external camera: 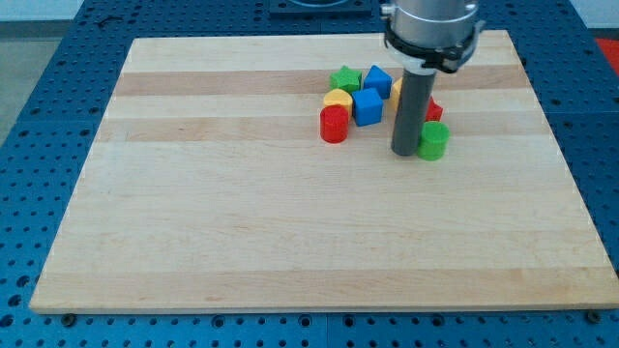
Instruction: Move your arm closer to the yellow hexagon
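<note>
My tip (404, 152) rests on the wooden board (290, 222), right of centre a little above the view's mid-height. A green cylinder (433, 140) stands just right of the tip, touching or nearly touching it. A yellow block (397, 89), probably the hexagon, shows only as a sliver at the rod's left edge, above the tip. A red block (434, 110) peeks out to the rod's right. Left of the tip stand a blue cube (368, 105), a red cylinder (334, 124), a yellow block with a rounded top (338, 98), a green star (344, 78) and a second blue block (377, 78).
The rod and the arm's head (429, 34) hide part of the cluster. A blue perforated table (58, 97) surrounds the board on all sides. The board's top edge lies just beyond the blocks.
</note>
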